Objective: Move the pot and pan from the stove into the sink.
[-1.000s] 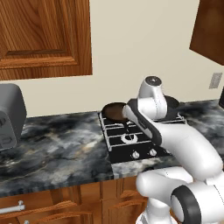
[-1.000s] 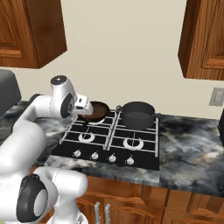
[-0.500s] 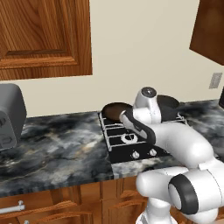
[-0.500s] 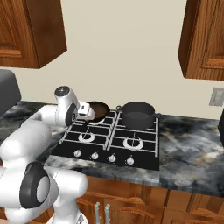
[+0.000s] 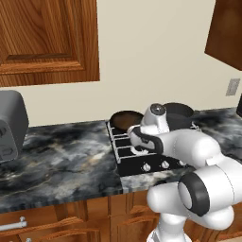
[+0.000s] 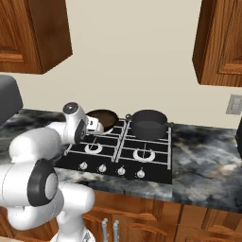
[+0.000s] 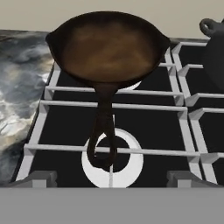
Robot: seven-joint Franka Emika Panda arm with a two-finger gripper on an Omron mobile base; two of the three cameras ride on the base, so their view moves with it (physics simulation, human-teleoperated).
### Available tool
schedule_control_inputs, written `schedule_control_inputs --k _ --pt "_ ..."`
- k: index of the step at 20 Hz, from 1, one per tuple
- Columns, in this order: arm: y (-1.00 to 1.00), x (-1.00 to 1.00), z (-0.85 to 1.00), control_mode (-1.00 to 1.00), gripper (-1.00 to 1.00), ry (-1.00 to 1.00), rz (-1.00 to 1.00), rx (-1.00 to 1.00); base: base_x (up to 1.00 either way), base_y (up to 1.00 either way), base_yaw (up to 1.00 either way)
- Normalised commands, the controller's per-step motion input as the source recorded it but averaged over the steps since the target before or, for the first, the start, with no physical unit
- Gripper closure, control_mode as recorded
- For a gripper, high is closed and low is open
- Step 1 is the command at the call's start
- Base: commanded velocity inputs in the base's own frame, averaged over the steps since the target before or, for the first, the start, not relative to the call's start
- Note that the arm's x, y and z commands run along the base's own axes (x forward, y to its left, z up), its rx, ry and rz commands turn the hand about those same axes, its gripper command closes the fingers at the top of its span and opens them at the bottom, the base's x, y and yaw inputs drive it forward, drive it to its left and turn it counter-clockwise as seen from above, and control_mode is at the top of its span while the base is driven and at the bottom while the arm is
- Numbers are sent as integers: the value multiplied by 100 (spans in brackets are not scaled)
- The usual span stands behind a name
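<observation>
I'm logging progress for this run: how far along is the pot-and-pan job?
Nothing is done yet: the pan and pot both sit on the stove. In hand: the open gripper is lined up on the pan's handle, not gripping. Left: carrying both to the sink.

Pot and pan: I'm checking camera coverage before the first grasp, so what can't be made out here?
- Pot: hand view, cut off by the right edge.
- Pan: right base view, partly hidden behind the arm.
- Pot: left base view, lower part hidden by the arm.
</observation>
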Motion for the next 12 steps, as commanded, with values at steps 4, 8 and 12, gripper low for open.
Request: schedule_control_inputs --k 4,8,12 --pt "19 11 -28 -100 -100 0 0 0 0 0 0" --pt "2 2 -7 -100 -100 0 0 0 0 0 0" --pt "0 4 -2 -100 -100 0 0 0 0 0 0"
